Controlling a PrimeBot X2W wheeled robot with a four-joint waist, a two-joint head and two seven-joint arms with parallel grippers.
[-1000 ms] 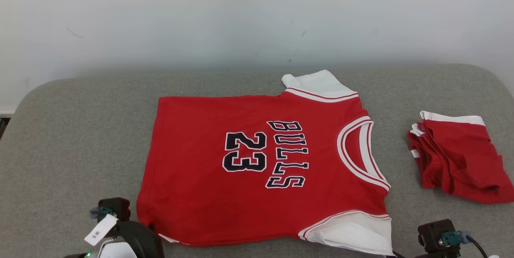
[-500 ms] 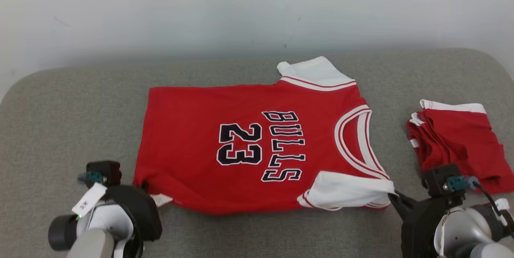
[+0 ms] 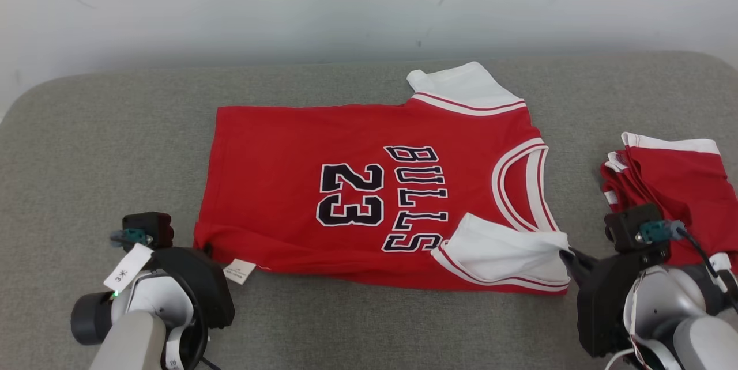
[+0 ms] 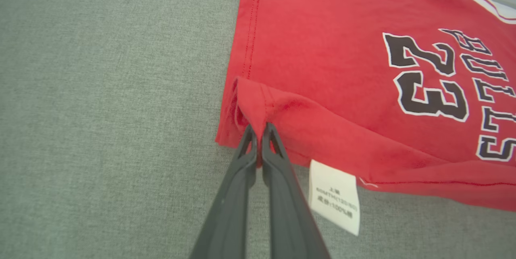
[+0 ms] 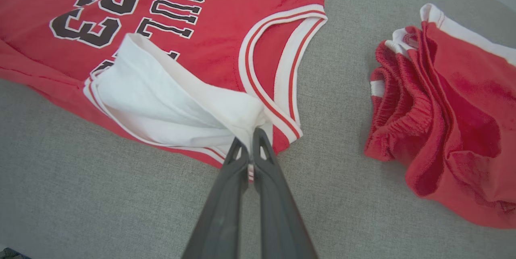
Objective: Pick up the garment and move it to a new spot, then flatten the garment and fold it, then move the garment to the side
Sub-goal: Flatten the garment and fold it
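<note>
A: Where's the jersey (image 3: 277,151)?
B: Spread face up in the middle of the grey padded surface (image 3: 92,145), neck opening (image 3: 516,185) toward the robot's right, "BULLS 23" lying sideways. Its near edge is lifted and rolled onto the front.
A: And the left tool (image 4: 259,128)?
B: Pinched tight on the near hem corner. The red cloth bunches between its two dark fingers, and the white care label (image 4: 334,196) hangs out just beside them.
A: The right tool (image 5: 248,138)?
B: Clamped on the near white sleeve (image 5: 161,105), by the shoulder — the sleeve is pulled up over the end of the lettering.
A: Anything else there?
B: The far white sleeve (image 3: 461,87) lies flat toward the pale wall (image 3: 288,7), and a pile of red shorts (image 3: 674,185) with white trim sits to the right of the neck opening — apart from the jersey
</note>
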